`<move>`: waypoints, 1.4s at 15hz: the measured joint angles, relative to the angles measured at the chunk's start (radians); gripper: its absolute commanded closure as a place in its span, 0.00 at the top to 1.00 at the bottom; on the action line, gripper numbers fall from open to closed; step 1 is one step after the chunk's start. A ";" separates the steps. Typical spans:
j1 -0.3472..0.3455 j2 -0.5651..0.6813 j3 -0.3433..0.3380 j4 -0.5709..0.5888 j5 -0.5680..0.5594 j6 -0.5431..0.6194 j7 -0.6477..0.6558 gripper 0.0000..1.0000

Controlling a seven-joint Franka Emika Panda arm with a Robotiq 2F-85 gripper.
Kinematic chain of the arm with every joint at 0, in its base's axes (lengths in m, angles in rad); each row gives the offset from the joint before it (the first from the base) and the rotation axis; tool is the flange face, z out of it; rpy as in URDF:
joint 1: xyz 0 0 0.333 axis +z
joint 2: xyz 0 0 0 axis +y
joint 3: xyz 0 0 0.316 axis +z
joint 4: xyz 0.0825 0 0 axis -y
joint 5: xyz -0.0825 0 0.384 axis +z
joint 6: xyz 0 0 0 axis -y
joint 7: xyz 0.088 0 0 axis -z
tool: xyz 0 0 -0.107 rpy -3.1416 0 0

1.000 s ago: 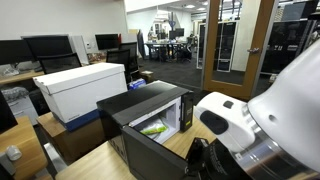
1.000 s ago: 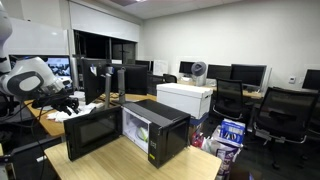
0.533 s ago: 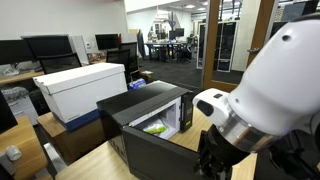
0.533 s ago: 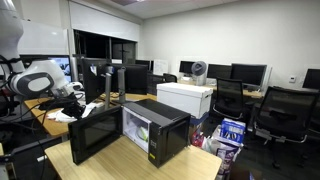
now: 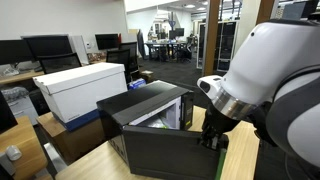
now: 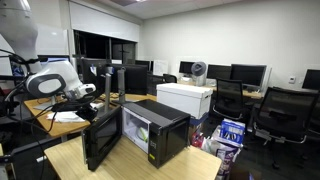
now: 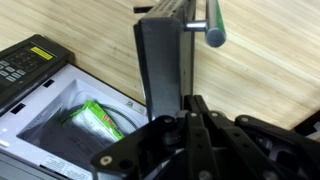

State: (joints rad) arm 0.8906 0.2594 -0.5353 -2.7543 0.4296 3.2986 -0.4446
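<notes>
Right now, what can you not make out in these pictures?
- First exterior view: the gripper is dark and blurred against the microwave door, so open or shut is unclear.
- Wrist view: the green packet is partly hidden by the microwave frame, and its print is too small to read.
- Wrist view: the keypad labels are blurred.

I count one microwave [image 6: 155,130] on the counter [image 7: 270,70]; it has one door [image 6: 100,140], one bar handle [image 7: 213,22] and one keypad [image 7: 25,62]; one green packet [image 7: 98,120] lies inside; one white box [image 6: 185,98] stands off the counter's edge.
</notes>
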 measured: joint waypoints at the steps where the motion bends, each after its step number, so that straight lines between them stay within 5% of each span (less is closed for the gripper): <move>1: -0.044 -0.002 0.022 0.005 -0.005 0.002 0.000 0.02; 4: -0.216 -0.010 0.117 0.031 -0.041 0.008 0.001 0.02; 8: -0.474 -0.009 0.240 0.071 -0.250 0.009 0.111 0.03; 10: -0.693 0.006 0.384 0.111 -0.301 0.010 0.120 0.02; 14: -0.952 0.097 0.543 0.214 -0.351 0.010 0.120 0.02; 21: -1.082 0.303 0.556 0.443 -0.499 0.067 0.150 0.02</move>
State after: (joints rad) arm -0.1917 0.5628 0.0209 -2.3110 -0.0689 3.3656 -0.2949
